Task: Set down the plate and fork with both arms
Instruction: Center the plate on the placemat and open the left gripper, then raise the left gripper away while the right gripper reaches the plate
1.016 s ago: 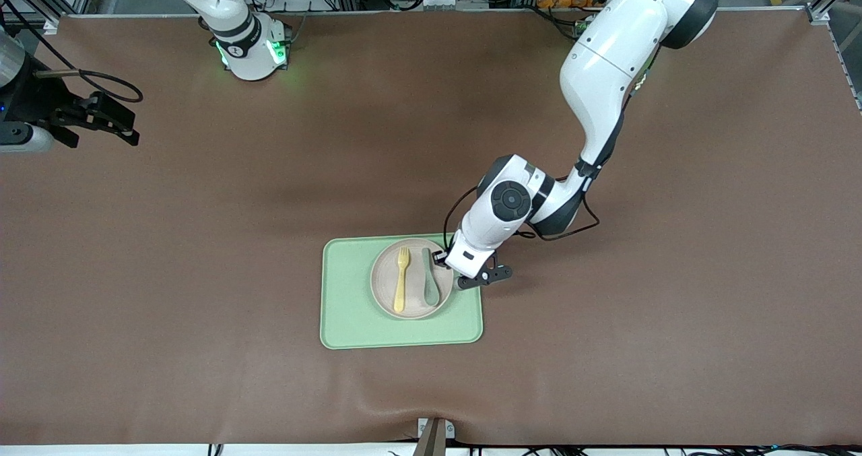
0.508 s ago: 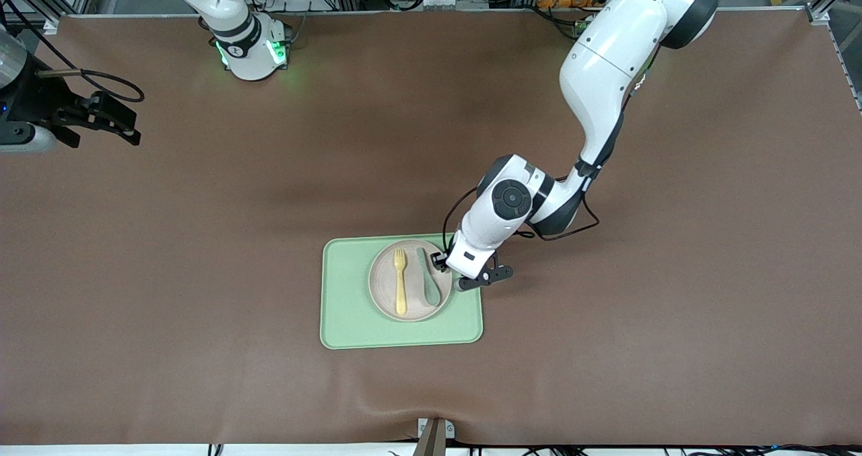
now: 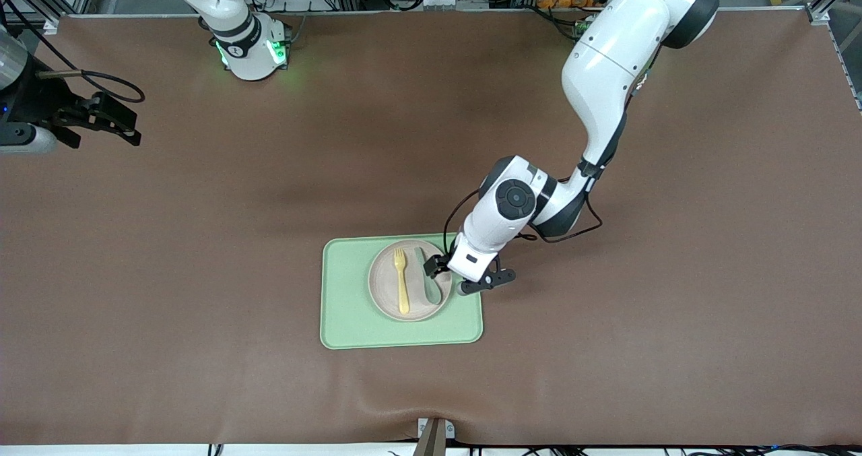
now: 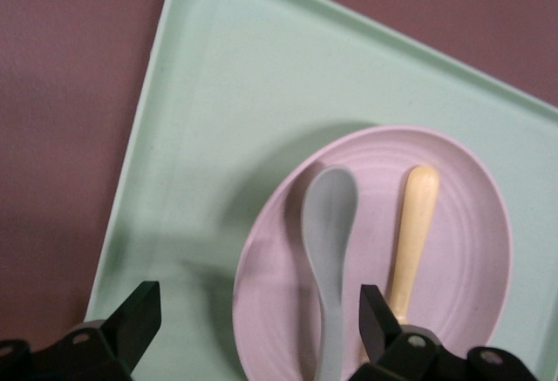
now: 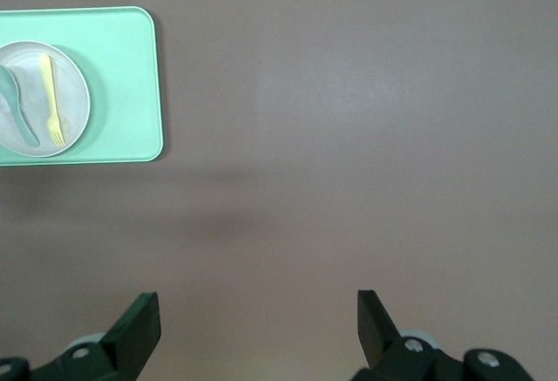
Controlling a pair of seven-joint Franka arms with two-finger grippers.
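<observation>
Light-green tray [image 3: 350,321], rectangular with rounded corners, flat on the brown table mat [image 3: 202,240], near the middle and toward the front camera's edge. Grey-green spoon [image 3: 428,284] above the tray's floor, over the half toward the left arm's end, lying lengthwise with bowl nearer the front camera. Small metal bracket [image 3: 434,432] at the mat's front edge, nearer the camera than the tray. Cables and aluminium framing along the edge farthest from the tray.

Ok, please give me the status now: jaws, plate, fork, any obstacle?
Left gripper open over plate rim. Right gripper open, waiting over table's edge. Fork on plate beside spoon, plate on tray. No obstacle.
</observation>
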